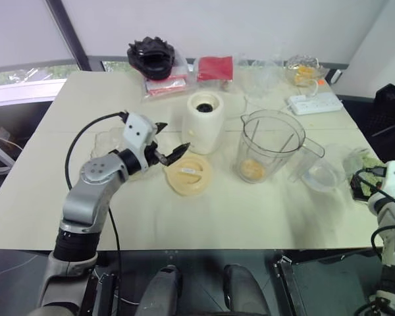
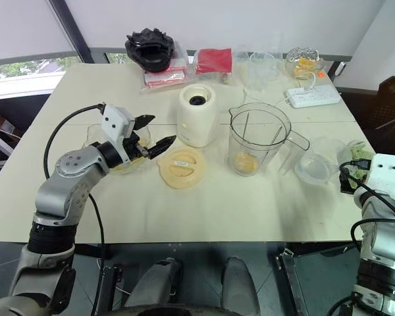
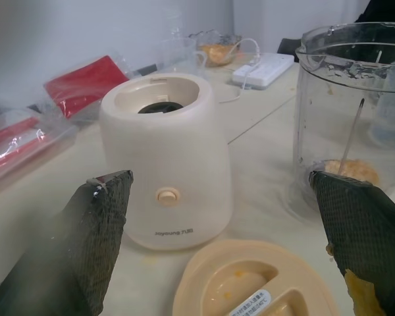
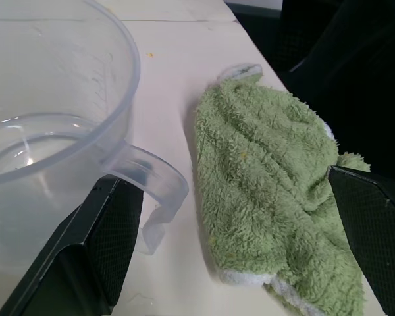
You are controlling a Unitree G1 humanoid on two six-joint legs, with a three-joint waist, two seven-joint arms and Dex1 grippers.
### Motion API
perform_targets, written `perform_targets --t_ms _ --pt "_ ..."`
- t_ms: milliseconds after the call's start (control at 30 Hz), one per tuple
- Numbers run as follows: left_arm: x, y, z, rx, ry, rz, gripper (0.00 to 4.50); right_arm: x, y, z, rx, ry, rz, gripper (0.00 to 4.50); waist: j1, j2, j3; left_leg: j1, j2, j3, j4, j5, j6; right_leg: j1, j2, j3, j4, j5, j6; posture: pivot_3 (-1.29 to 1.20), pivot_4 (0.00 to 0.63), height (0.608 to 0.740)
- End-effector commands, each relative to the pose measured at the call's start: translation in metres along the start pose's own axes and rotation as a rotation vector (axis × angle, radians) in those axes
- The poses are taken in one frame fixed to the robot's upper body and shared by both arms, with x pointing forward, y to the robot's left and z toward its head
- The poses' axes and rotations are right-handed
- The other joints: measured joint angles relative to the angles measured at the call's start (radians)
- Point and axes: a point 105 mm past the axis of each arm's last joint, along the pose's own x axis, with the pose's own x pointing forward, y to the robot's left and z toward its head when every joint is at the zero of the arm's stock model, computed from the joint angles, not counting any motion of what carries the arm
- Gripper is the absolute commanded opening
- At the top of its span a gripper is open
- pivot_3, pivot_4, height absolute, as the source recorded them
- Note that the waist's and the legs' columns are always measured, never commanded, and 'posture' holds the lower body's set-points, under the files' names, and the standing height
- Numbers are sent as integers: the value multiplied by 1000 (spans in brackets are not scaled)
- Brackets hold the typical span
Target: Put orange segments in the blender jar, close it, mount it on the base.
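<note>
The clear blender jar (image 1: 271, 143) stands open-topped right of centre, with orange segments (image 1: 252, 169) on its bottom. Just left of it is the cream base (image 1: 205, 122), its black socket facing up. A flat cream lid (image 1: 188, 174) lies in front of the base. My left gripper (image 1: 171, 139) hovers open and level beside the base and above the lid, holding nothing; orange pulp sticks to one finger (image 3: 359, 296). My right gripper (image 4: 227, 178) stands open at the table's right edge over a green cloth (image 4: 270, 197), beside a small clear handled cup (image 4: 52, 131).
A scalloped clear bowl (image 2: 115, 153) sits under my left wrist. Along the back are a black object (image 1: 151, 56), a red packet (image 1: 214, 67), clear tubs, a bowl with orange pieces (image 1: 303, 71) and a white power strip (image 1: 314, 103).
</note>
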Motion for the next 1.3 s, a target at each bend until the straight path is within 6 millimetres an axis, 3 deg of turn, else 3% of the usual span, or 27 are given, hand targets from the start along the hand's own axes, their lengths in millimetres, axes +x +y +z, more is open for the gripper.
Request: perform_targets --t_ms 33,300,1300 --pt "-2 -2 21 58 -62 -10 4460 4 -2 12 -16 -43 -19 4500 -1 0 0 0 0 0 0 0 0 0 0 0 0 0 0 0 150 740" --pt "-3 -5 22 60 -60 -19 4460 10 2 5 -36 -33 -23 4500 -15 0 0 -1 0 0 0 0 0 0 0 0 -1 0 0 0 150 740" --pt "-3 -3 24 71 -58 -15 4460 26 9 11 12 -79 -42 4500 -19 1 0 -1 0 0 -1 0 0 0 0 0 -1 0 0 0 150 740"
